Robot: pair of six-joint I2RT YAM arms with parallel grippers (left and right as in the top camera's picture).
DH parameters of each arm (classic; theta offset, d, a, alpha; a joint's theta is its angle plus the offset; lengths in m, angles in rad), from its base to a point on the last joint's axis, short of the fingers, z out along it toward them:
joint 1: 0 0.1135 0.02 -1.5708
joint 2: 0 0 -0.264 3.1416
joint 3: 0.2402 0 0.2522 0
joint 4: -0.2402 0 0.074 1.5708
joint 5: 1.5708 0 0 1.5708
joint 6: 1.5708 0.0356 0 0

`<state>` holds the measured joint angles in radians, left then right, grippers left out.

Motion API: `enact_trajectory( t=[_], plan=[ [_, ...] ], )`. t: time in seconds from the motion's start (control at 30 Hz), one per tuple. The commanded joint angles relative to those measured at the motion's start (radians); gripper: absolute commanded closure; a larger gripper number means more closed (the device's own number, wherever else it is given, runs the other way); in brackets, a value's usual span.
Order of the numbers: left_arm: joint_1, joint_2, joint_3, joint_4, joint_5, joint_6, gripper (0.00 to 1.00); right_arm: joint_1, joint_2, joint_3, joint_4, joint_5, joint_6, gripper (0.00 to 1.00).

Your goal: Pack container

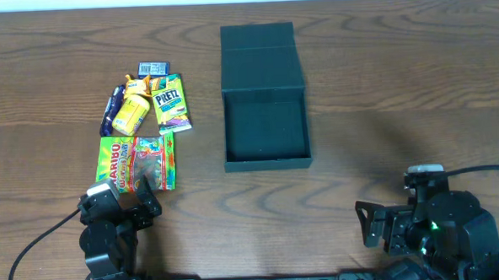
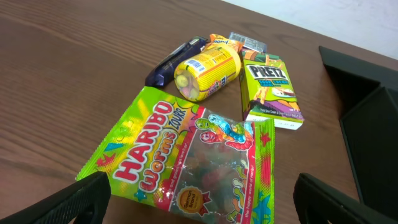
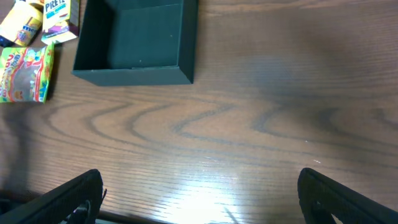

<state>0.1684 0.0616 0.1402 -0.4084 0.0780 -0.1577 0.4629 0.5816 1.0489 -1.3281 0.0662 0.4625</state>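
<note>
The container (image 1: 266,127) sits open on the table (image 1: 382,83), flap lid folded back. Left of it, the left gripper (image 2: 214,202) has its 2 fingers (image 2: 87,196) spread wide over the Haribo bag (image 2: 186,162), holding nothing. Right of the container, the right gripper (image 3: 202,199) gapes equally wide, holding nothing.

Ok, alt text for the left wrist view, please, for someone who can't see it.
A Haribo Worms bag lies flat on the wooden table just ahead of the open left gripper. Behind it sit a yellow tub, a Pretz box and a dark blue bar; the dark container edges in at right.
</note>
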Motion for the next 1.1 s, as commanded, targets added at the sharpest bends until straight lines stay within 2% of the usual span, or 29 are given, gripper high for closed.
enact_trajectory(
  t=[0.0,0.77,0.87,0.97,1.07],
  plan=[
    [0.003,-0.003,-0.02,-0.005,-0.007,0.0,0.05,-0.005,-0.001,0.011,-0.004,-0.003,-0.011,0.01],
    [0.002,-0.003,-0.02,-0.003,0.012,-0.007,0.05,-0.005,-0.001,0.011,-0.004,-0.003,-0.011,0.01],
    [0.002,-0.003,-0.02,0.01,0.053,-0.089,0.05,-0.005,-0.001,0.01,-0.004,-0.003,-0.011,0.01],
    [0.002,-0.003,-0.02,0.034,0.1,-0.236,0.05,-0.005,-0.001,0.011,-0.004,-0.003,-0.011,0.01],
    [0.002,-0.003,-0.011,0.083,0.153,-0.274,0.05,-0.005,-0.001,0.011,-0.004,-0.003,-0.011,0.01]
  ],
)
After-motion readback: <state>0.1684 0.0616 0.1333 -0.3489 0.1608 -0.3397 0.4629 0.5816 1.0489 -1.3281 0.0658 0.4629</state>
